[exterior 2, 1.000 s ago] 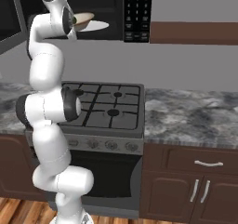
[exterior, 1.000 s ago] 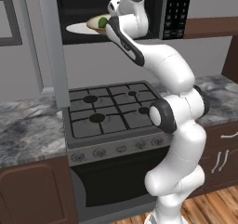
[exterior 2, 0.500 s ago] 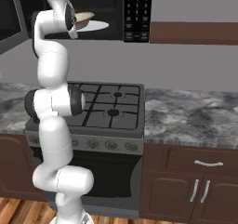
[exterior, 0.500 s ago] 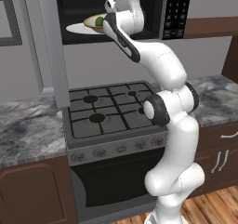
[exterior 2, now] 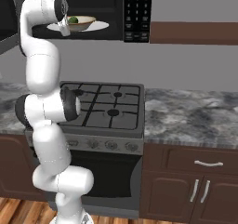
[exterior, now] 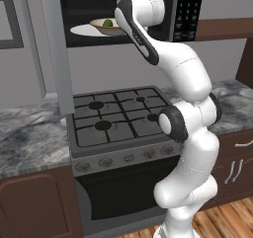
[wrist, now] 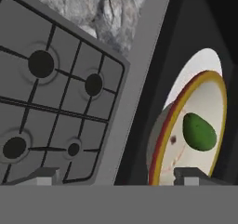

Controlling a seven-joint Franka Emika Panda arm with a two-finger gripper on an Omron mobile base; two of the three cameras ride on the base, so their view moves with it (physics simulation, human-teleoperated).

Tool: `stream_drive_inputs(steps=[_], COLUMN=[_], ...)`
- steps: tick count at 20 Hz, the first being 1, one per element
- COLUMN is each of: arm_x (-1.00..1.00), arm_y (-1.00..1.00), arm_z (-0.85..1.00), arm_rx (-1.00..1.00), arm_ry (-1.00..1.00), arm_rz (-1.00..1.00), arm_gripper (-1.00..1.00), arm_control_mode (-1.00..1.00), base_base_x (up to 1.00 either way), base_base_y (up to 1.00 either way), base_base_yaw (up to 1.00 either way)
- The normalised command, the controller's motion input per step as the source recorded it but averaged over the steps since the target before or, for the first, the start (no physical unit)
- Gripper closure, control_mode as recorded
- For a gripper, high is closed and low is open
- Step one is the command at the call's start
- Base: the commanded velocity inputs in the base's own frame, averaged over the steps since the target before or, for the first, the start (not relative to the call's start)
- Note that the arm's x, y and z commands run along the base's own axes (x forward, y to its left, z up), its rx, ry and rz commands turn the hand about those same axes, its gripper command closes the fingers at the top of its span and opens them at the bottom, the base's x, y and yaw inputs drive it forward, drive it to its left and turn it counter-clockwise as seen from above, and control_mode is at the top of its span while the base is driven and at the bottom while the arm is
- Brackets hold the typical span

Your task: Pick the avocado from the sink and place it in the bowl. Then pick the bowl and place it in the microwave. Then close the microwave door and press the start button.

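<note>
Rising a little since a second ago, the arm's elbow has straightened while the bowl with the avocado has come down level on the plate inside the microwave. The claw (wrist: 114, 175) shows its two tips at the bottom of the hand view, spread wide with nothing between them, so it is released. One tip stands just before the bowl's (wrist: 186, 130) near rim; whether it touches I cannot tell. The avocado (wrist: 199, 131) lies in the bowl, toward 9 o'clock of its middle in the right base view, and the bowl rests on the white turntable plate (wrist: 197, 65) in the microwave (exterior 2: 93, 14).

Judging by this, the first two steps look done: fruit in bowl, bowl in oven. The step in hand is clearing the claw from the cavity. Next the door (exterior: 52, 44) must be swung shut, which calls for drawing the hand out past the rim without nudging the bowl, then getting behind the door's grey edge at 9 o'clock of the opening and pushing it across. After that comes the start button on the keypad (exterior 2: 138, 11).

The hand view gives the bowl's inside, its red and yellow rim lines and the stove (wrist: 51, 93) burners below at 9 o'clock. The left base view gives the open door hanging at the cavity's left side, and both base views show the keypad at 3 o'clock of the cavity and the marbled worktop (exterior 2: 190, 114) beside the stove.
</note>
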Motion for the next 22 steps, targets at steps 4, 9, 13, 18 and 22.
stream_drive_inputs(steps=[4,9,13,18,22], arm_x=[-1.0,-1.0,-1.0,-1.0,-1.0], arm_y=[-0.34,-0.38,-0.26,-0.02,0.11], arm_z=[-0.79,-0.64,-0.33,-0.17,0.11], arm_rx=[0.06,0.08,0.07,0.01,0.0], arm_ry=[-0.1,-0.08,-0.15,-0.19,-0.13], arm_rz=[0.0,0.0,0.01,0.03,0.0], arm_gripper=[-1.0,-1.0,-1.0,-1.0,-1.0], arm_control_mode=[-1.0,-1.0,-1.0,-1.0,-1.0], base_base_x=[0.0,0.0,0.0,0.0,0.0], base_base_y=[0.0,0.0,0.0,0.0,0.0], base_base_yaw=[0.0,0.0,0.0,0.0,0.0])
